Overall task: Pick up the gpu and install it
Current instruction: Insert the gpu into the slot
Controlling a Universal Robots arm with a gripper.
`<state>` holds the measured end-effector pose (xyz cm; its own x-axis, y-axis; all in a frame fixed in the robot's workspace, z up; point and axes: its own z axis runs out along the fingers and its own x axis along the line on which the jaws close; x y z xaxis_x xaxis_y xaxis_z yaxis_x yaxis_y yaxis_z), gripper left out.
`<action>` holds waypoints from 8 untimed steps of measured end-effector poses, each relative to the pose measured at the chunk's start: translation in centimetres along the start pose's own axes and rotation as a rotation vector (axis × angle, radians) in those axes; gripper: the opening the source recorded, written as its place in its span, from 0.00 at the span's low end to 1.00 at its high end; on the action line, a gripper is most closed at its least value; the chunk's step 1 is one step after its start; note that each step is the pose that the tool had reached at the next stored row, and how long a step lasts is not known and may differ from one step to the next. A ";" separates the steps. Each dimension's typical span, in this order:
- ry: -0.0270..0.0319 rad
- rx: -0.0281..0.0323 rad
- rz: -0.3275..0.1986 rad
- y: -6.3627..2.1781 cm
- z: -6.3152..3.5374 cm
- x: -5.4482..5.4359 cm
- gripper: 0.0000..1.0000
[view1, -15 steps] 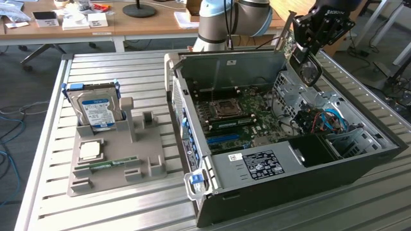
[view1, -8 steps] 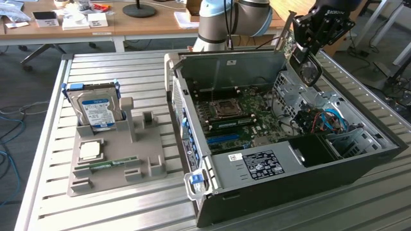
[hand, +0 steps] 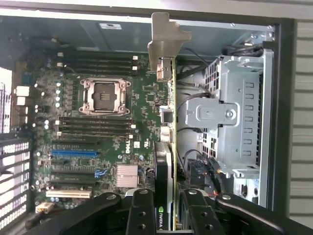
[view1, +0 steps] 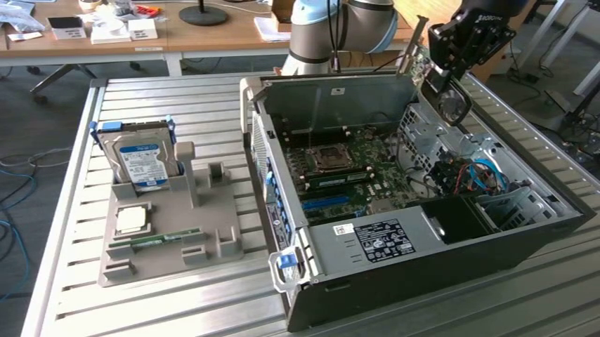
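Observation:
My gripper (hand: 166,218) is shut on the gpu (hand: 164,161), a thin green card seen edge-on with its black cooler on one face. The card's silver bracket (hand: 165,36) sticks out at the far end. In the exterior view the gripper (view1: 452,60) holds the gpu (view1: 426,70) in the air over the back right of the open computer case (view1: 422,242). The green motherboard (hand: 112,112) lies below, with a blue slot (hand: 73,152) and dark slots beside it. The card hangs above the board, apart from the slots.
A silver drive cage (hand: 230,117) and loose cables (view1: 473,175) sit inside the case beside the card. On the slatted metal table (view1: 159,98), a grey holder (view1: 168,232) carries a hard drive (view1: 140,158), a processor (view1: 131,219) and a memory stick (view1: 164,239).

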<state>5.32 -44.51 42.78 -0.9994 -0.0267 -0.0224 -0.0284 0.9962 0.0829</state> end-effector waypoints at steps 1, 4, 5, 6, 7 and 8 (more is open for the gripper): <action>0.0012 -0.0003 -0.014 0.00 0.00 0.0 0.27; 0.0050 -0.0015 -0.060 0.00 0.01 0.0 0.27; 0.0065 -0.0018 -0.078 0.00 0.01 0.0 0.27; 0.0078 -0.0021 -0.093 0.00 0.01 0.0 0.27; 0.0091 -0.0026 -0.109 0.00 0.02 0.0 0.27; 0.0105 -0.0029 -0.126 0.00 0.02 0.0 0.27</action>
<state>5.32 -44.51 42.76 -0.9880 -0.1530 -0.0225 -0.1543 0.9845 0.0830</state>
